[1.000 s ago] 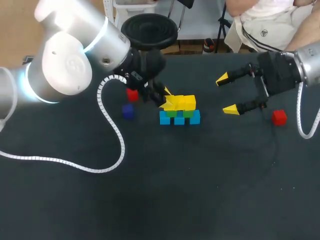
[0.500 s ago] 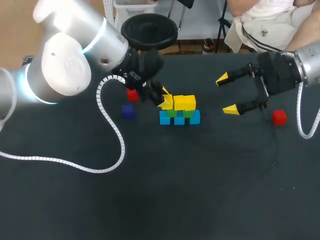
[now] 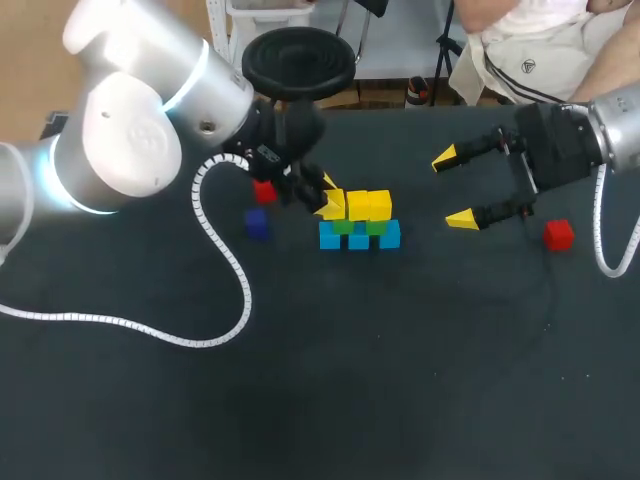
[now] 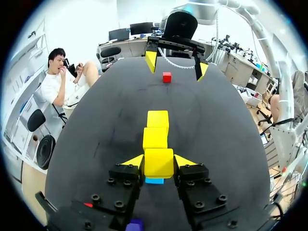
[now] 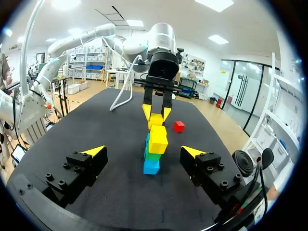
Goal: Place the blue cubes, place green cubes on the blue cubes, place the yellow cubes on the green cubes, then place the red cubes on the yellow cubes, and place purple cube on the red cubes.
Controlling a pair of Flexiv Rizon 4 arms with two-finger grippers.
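A stack stands mid-table: a row of blue cubes (image 3: 359, 240), green cubes (image 3: 343, 227) on them, and two yellow cubes (image 3: 369, 205) on top. My left gripper (image 3: 330, 200) is at the stack's left end, shut on a third yellow cube (image 4: 159, 162), level with the other yellow cubes (image 4: 155, 138) and over a blue cube (image 4: 154, 180). My right gripper (image 3: 455, 188) hangs open to the right of the stack, facing it (image 5: 153, 144). One red cube (image 3: 264, 189) and the purple cube (image 3: 256, 224) lie left of the stack. Another red cube (image 3: 558, 234) lies far right.
My left arm's white coiled cable (image 3: 225, 262) loops over the table's left half. My right arm's cable (image 3: 601, 250) hangs by the far red cube. The front of the black table (image 3: 400, 380) is bare.
My left arm has barely moved, its gripper staying at the stack's left end with the yellow cube. The right arm has not moved.
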